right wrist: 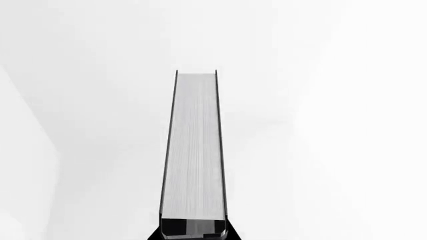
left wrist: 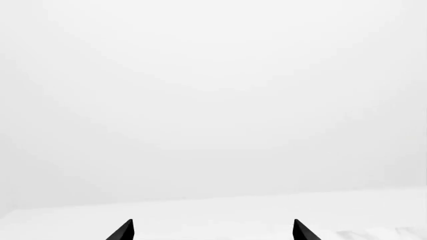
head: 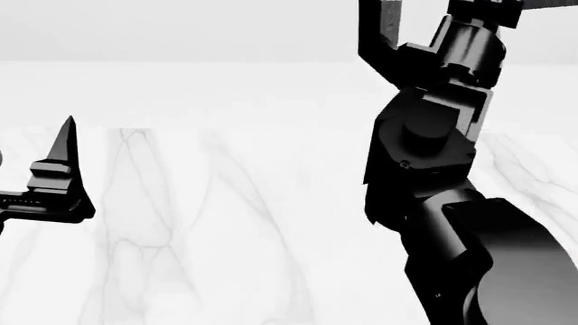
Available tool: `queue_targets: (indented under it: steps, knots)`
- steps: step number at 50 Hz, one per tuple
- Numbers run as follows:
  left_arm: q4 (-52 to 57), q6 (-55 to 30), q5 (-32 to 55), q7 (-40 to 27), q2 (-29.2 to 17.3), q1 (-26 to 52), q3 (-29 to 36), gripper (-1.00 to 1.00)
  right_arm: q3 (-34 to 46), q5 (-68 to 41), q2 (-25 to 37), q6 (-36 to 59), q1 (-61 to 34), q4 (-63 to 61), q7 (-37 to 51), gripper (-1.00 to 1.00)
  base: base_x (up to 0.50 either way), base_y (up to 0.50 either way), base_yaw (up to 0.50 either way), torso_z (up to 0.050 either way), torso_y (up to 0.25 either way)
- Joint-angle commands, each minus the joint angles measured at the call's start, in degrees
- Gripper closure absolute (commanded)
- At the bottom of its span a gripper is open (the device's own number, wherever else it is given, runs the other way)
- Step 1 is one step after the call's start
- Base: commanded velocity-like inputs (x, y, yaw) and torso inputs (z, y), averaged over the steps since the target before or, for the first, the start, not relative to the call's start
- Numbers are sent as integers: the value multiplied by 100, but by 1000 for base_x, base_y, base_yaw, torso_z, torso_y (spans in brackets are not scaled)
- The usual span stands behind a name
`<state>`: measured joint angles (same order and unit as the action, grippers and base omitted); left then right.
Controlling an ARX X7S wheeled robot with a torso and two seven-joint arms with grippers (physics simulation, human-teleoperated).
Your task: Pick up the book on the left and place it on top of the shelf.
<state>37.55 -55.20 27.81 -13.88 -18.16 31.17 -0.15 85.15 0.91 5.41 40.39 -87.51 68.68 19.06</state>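
In the right wrist view, my right gripper [right wrist: 193, 233] is shut on the book [right wrist: 193, 150]. The book shows edge-on, with white page edges between thin black covers, and points straight away from the jaws against a blank white background. In the head view my right arm [head: 434, 149] is raised, and its gripper and the book are cut off by the top edge. My left gripper [left wrist: 213, 231] is open and empty, with its two black fingertips wide apart. One of its fingers [head: 63, 169] shows at the head view's left edge above the table. The shelf is not clearly in view.
A white marble table top [head: 226, 237] fills the head view below both arms. A dull brown strip [head: 551, 5] lies at the top right edge; I cannot tell what it is. The left wrist view shows only white surface and wall.
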Motion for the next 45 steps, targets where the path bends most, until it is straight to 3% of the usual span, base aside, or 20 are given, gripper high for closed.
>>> queue_targets:
  steps: [1,21,45]
  knots:
    - [-78,51,-90,-3,51,23,-92,-100,447,272,18,669,-326,630,-268,100,0,0,0,0,0]
    - [-74,80,-43,-38,15,8,-98,-100,274,-119,582,1734,-346,630,-388,100,0,0,0,0,2]
    - [-102,140,-13,-79,-16,-24,-55,-100,-490,-114,1213,2910,41,631,-112,100,0,0,0,1,1]
